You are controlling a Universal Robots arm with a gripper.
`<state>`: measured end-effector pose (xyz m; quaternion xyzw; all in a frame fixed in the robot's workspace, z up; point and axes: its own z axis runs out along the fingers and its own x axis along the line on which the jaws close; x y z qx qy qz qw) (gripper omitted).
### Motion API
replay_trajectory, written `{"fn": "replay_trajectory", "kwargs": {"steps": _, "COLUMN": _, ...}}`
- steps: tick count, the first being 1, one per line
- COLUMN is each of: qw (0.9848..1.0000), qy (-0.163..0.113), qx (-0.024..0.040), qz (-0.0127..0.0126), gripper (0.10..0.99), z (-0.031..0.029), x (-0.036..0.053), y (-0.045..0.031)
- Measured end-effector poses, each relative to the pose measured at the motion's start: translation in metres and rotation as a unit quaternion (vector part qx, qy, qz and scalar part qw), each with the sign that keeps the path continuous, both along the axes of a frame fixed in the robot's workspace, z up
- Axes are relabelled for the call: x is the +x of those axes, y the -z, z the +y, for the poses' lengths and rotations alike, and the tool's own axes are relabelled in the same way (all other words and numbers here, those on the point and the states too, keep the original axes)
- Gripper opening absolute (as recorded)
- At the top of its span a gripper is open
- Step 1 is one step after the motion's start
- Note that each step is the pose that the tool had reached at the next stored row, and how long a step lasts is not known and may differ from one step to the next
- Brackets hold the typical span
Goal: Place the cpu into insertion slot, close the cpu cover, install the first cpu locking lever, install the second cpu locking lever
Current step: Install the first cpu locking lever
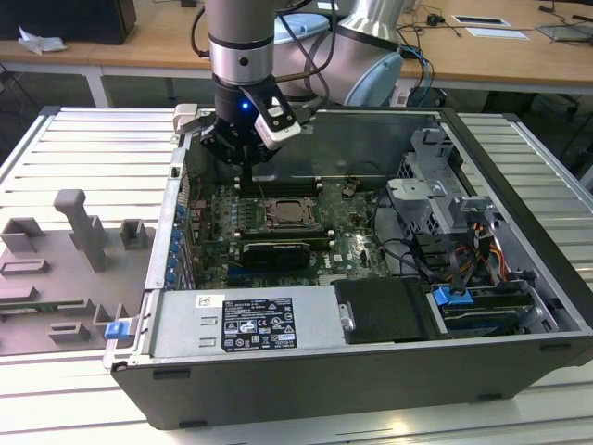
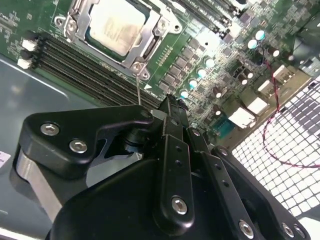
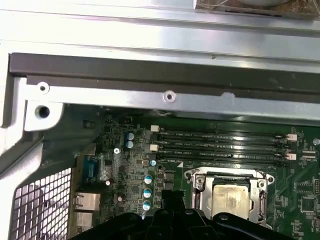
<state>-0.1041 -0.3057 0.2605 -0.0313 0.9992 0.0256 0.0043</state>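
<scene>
1. Nearest in the exterior view, the power supply [image 1: 232, 324] lies along the near wall of the open computer case [image 1: 306, 399]. A grey fixture tray [image 1: 65, 269] sits outside the case, at the exterior view's left.

2. Beyond the power supply, the green motherboard [image 1: 357, 243] carries the insertion slot [image 2: 69, 24] near its middle. The cpu [image 2: 116, 22] is seated flat in the slot with its pale metal top up. The placing step reads as complete.

3. The cpu cover [image 2: 151, 44] lies flat on the slot, and its square window frames the cpu top. The cover step also reads as complete.

4. In the second wrist view, a thin metal rod [image 2: 138, 85] rises from the slot corner nearest the gripper. Its upper end passes behind the gripper's black bracket, so contact cannot be told. The rod is judged to be a locking lever standing free and not latched. The state of the other lever cannot be told. Treat both lever steps as outstanding.

5. Farther on, the long black memory slots [image 3: 220, 145] run between the insertion slot and the far case wall [image 3: 150, 75]. The gripper [image 1: 246, 169] hangs above this far strip, toward the exterior view's left of the insertion slot, apart from the cpu and the cover. Its fingers appear to be together, with nothing visible between them.
</scene>
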Motion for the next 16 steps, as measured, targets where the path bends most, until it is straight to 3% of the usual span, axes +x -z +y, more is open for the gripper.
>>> {"fn": "replay_trajectory", "kwargs": {"steps": 8, "qw": 1.0000, "qy": 0.000, "qx": 0.0000, "qz": 0.0000, "gripper": 0.106, "z": 0.0115, "x": -0.0004, "y": 0.0022}}
{"fn": "replay_trajectory", "kwargs": {"steps": 16, "qw": 1.0000, "qy": 0.000, "qx": 0.0000, "qz": 0.0000, "gripper": 0.106, "z": 0.0122, "x": -0.0001, "y": 0.0033}}
